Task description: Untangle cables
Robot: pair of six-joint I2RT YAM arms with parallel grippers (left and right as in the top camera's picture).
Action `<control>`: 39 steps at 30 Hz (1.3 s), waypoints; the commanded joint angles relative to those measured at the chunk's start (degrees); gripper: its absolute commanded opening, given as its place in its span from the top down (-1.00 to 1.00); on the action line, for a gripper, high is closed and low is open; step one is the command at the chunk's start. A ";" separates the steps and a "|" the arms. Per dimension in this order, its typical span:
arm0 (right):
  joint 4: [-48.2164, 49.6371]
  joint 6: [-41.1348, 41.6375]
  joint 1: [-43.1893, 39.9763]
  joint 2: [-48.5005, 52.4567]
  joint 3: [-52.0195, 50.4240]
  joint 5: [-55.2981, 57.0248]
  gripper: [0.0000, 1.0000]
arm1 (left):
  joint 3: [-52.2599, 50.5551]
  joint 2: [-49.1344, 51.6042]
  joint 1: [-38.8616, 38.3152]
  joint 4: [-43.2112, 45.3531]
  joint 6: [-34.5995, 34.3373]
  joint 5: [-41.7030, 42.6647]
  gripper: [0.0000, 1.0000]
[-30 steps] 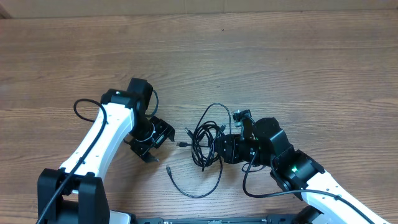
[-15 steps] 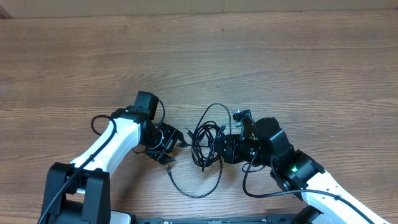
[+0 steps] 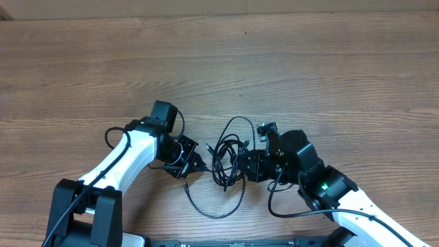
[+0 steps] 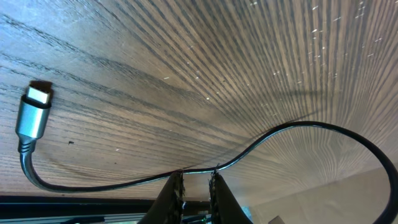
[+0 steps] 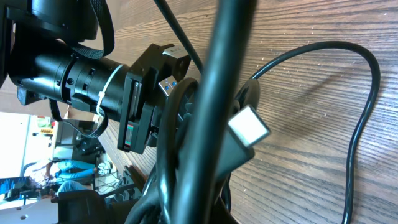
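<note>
Overhead first: the cables [image 3: 228, 152] sit as a small knot of black loops at the middle of the table [image 3: 309, 68], between my two arms. One loose cable [image 3: 206, 211] swings out of the knot toward me in a wide curve, and its free end lies just below my left hand [image 3: 197, 165].

The left hand is down low beside the knot's left edge, pointing at it. On the left wrist camera its fingers [image 4: 176, 194] are drawn in narrow. A thin black cord [image 4: 280, 129] crosses right at their tips. I cannot tell whether it is pinched or only lying against them. That cord runs left to a silver plug [image 4: 32, 115] lying flat on the wood, and to the right it arcs up and away.

My right hand [image 3: 238, 165] is pressed into the right side of the knot, closed on the cables. On the right wrist camera a fat, blurred black cord [image 5: 205, 93] rises straight out of the grip and fills the middle. A pale square plug end [image 5: 249, 127] sits against it. Another strand [image 5: 357, 130] curves over the wood to the right. The left arm [image 5: 74, 81] is close behind.
</note>
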 commanded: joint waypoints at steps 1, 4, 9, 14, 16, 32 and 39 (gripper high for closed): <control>0.50 -0.39 -0.22 -0.26 0.24 -0.22 0.92 | -0.57 -0.33 1.03 -0.37 0.39 1.73 0.92; 0.46 -0.42 -0.22 -0.26 0.24 0.42 0.92 | -0.48 -0.35 1.11 -0.35 1.73 4.24 0.92; -0.59 -0.42 -0.22 -0.24 0.24 4.70 0.92 | -0.28 -0.35 1.11 -0.35 2.95 7.15 0.92; -0.81 -0.66 -0.20 -0.04 0.24 6.80 0.92 | 0.31 -0.63 1.11 0.09 3.82 5.57 0.91; -1.22 -0.66 -0.20 -0.04 0.24 8.26 0.92 | 1.01 -1.22 1.11 0.42 4.02 3.56 0.91; 0.46 -0.61 -0.17 3.06 0.26 12.00 0.92 | 5.27 -10.97 -9.51 5.27 -3.23 -17.92 0.91; 2.71 5.29 -0.17 2.71 0.26 6.97 0.92 | 5.27 -10.93 -18.27 8.44 -14.45 -28.11 0.91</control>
